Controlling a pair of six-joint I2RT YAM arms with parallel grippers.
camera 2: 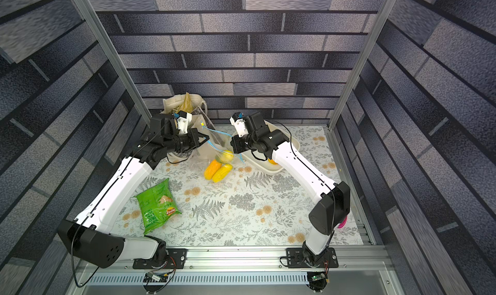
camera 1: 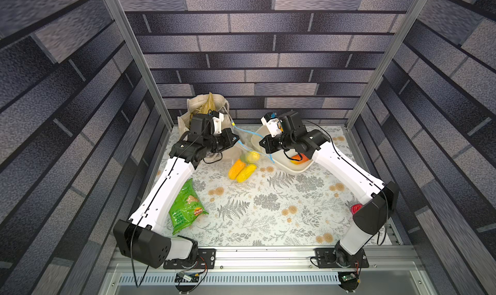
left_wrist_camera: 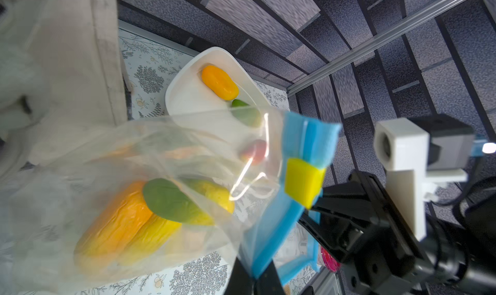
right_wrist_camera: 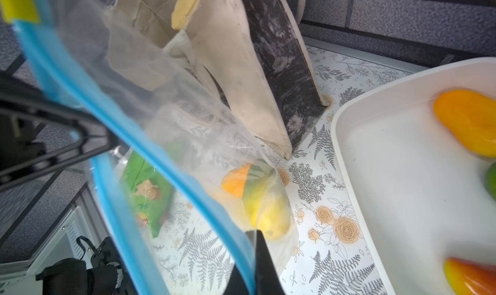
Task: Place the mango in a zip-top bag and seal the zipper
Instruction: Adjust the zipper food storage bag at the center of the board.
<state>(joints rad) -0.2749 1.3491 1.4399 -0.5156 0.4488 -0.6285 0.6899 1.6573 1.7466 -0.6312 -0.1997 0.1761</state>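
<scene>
A green crisp packet (camera 1: 185, 207) is lying at the left of the table (camera 1: 268, 221), and a canvas tote (camera 1: 200, 107) is standing behind it. The left gripper (camera 1: 237, 138) is pinching the zipper (camera 1: 248, 132), jaws closed tight on the blue strip, near the yellow slider (camera 1: 233, 124). The zip-top bag (left_wrist_camera: 80, 186) is hanging between the arms with its mouth gaping. The mango (camera 1: 252, 156) is sitting low inside it. The right gripper (camera 1: 262, 142) is clamping the strip too, closed, by the white tub (camera 1: 295, 168).
</scene>
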